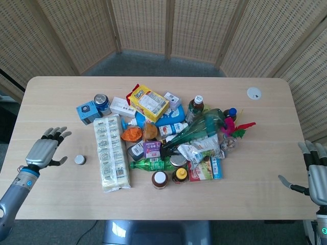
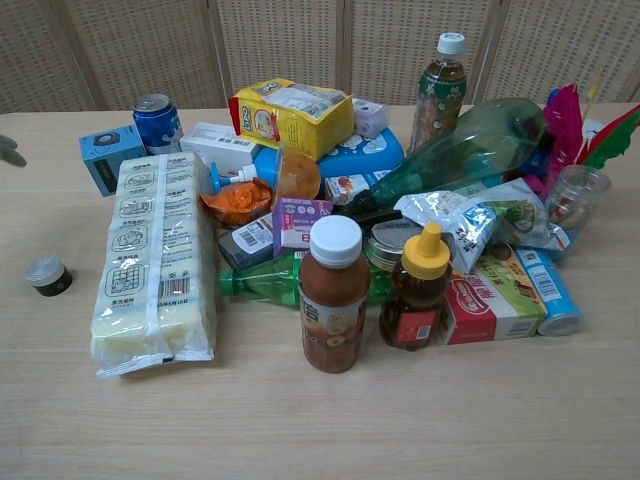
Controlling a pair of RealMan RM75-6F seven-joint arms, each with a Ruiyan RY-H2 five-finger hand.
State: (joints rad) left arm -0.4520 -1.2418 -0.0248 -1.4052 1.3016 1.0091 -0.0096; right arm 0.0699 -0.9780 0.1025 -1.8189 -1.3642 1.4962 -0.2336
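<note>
Silver-capped jar (image 1: pixel 79 160) beside empty left hand (image 1: pixel 45 151)

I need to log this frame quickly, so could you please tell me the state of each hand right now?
Left hand: open, fingers spread, holding nothing, beside the small jar.
Right hand: open, holding nothing.

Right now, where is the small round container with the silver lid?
In the head view the small round container stands alone on the table's left side, between the open left robot hand and the long white packet.

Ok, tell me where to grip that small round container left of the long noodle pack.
Probably grip the small round container across its sides, coming from above with the left hand. It stands upright, low and wide, apart from the noodle pack.
</note>
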